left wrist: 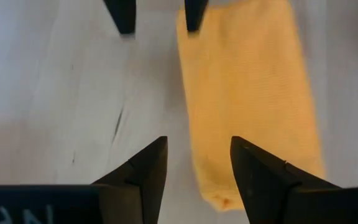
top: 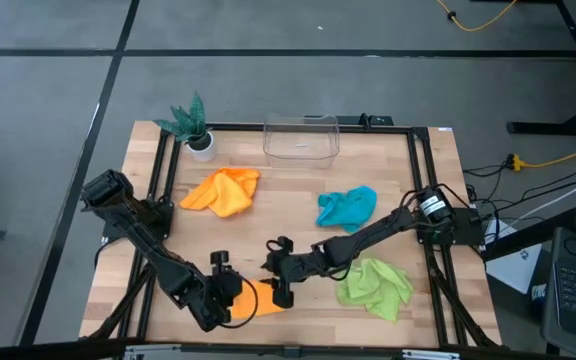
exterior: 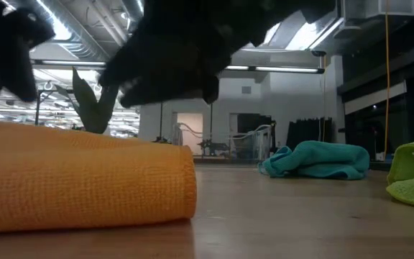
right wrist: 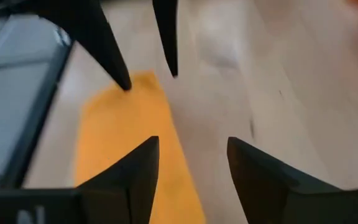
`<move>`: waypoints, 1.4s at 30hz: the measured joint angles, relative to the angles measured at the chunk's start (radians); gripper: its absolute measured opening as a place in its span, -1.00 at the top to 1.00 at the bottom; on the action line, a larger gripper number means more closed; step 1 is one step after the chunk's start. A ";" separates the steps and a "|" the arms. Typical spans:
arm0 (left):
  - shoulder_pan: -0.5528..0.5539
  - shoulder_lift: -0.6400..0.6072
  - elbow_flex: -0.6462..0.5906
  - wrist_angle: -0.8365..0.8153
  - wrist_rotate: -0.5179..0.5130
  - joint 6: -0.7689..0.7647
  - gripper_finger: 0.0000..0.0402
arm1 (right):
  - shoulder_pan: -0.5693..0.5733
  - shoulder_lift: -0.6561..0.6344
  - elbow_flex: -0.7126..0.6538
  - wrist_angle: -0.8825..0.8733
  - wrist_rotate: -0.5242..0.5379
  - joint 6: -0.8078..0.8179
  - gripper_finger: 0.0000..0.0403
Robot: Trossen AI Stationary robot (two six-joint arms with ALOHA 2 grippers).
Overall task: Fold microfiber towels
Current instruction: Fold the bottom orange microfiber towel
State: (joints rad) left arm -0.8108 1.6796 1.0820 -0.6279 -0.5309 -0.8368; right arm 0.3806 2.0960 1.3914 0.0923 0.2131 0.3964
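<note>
A folded orange towel (top: 260, 303) lies flat as a narrow strip near the table's front edge; it also shows in the low view (exterior: 85, 180). My left gripper (left wrist: 197, 155) is open just above its left end, one finger over the towel's edge. My right gripper (right wrist: 191, 155) is open above its right end. In the high view the two grippers (top: 230, 292) (top: 280, 288) face each other over the strip. A second orange towel (top: 223, 190), a teal towel (top: 346, 207) and a lime towel (top: 376, 285) lie crumpled on the table.
A small green plant in a white pot (top: 194, 128) stands at the far left. A clear plastic bin (top: 301, 138) stands at the far middle. Black rails (top: 163, 170) run along the table's sides. Bare wood lies between the towels at the middle.
</note>
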 joint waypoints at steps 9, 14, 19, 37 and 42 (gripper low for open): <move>-0.040 -0.103 0.034 -0.198 -0.009 -0.098 0.19 | 0.102 0.103 0.000 0.386 0.015 -0.189 0.12; -0.061 -0.150 0.034 -0.286 -0.078 -0.202 0.19 | 0.109 0.212 0.046 0.497 0.027 -0.197 0.12; -0.070 -0.149 0.034 -0.285 -0.104 -0.205 0.19 | 0.090 0.342 0.212 0.462 0.030 -0.245 0.12; -0.069 -0.147 0.034 -0.276 -0.102 -0.261 0.19 | 0.053 0.410 0.426 0.023 -0.006 -0.171 0.12; -0.076 -0.147 0.034 -0.276 -0.078 -0.309 0.20 | 0.055 0.249 0.430 -0.147 -0.004 -0.218 0.12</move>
State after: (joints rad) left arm -0.8870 1.5326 1.1164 -0.9039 -0.6086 -1.1458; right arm 0.4358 2.3454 1.8216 -0.0550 0.2086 0.1787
